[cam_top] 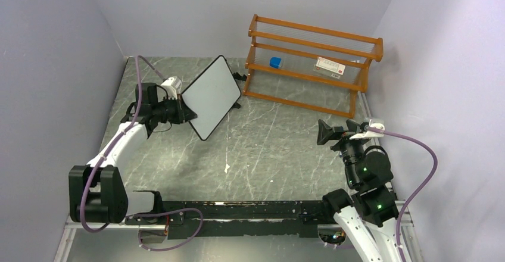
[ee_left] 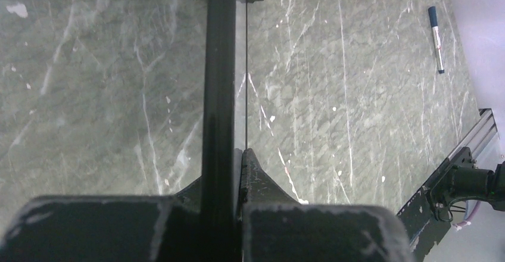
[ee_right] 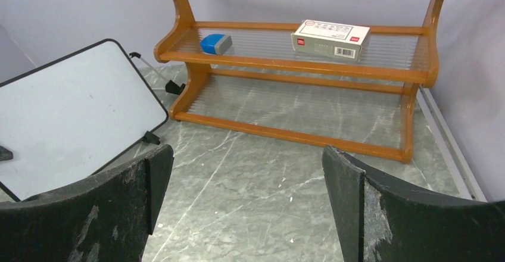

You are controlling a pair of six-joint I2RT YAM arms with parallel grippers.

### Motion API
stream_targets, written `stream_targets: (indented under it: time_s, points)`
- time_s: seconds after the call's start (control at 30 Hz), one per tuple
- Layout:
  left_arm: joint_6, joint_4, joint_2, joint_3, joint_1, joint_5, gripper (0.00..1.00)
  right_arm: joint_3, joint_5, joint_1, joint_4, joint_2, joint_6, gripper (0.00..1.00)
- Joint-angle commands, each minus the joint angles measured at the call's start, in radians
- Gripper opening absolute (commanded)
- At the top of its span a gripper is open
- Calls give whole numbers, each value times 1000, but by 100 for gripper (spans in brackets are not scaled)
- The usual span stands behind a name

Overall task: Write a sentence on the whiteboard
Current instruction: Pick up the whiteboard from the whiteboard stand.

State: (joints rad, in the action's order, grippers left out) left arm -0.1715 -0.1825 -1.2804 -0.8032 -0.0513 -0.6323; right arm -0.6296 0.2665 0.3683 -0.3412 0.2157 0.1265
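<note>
White whiteboard blank, edge clamped in left claw; right claw open, empty; marker untouched on tabletop, well off left claw.

Orange wooden rack at upper right; blue block and white box on its shelf; grey marbled table.

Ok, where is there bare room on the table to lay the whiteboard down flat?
The middle of the table is bare, bordered by the whiteboard in the left hand, the rack behind and the open right hand. The back right is crowded by the rack; a marker lies near the right wall.
</note>
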Motion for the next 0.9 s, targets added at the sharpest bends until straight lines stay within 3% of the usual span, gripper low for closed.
stream_targets:
  time_s: [0.0,0.13,0.3,0.6,0.87]
  points:
    - [24,-158,36,-52,2,23,5,0,-19,1,16,9,-11,100]
    - [44,-316,77,-68,2,94,5,5,-18,1,20,15,-11,100]
    - [23,-339,145,-75,11,100,5,2,-38,3,21,29,-14,100]
    - [-115,-36,267,-47,15,27,5,-3,-47,3,13,31,-14,100]
    - [-73,-51,257,-101,15,13,5,-7,-52,3,12,45,-13,100]
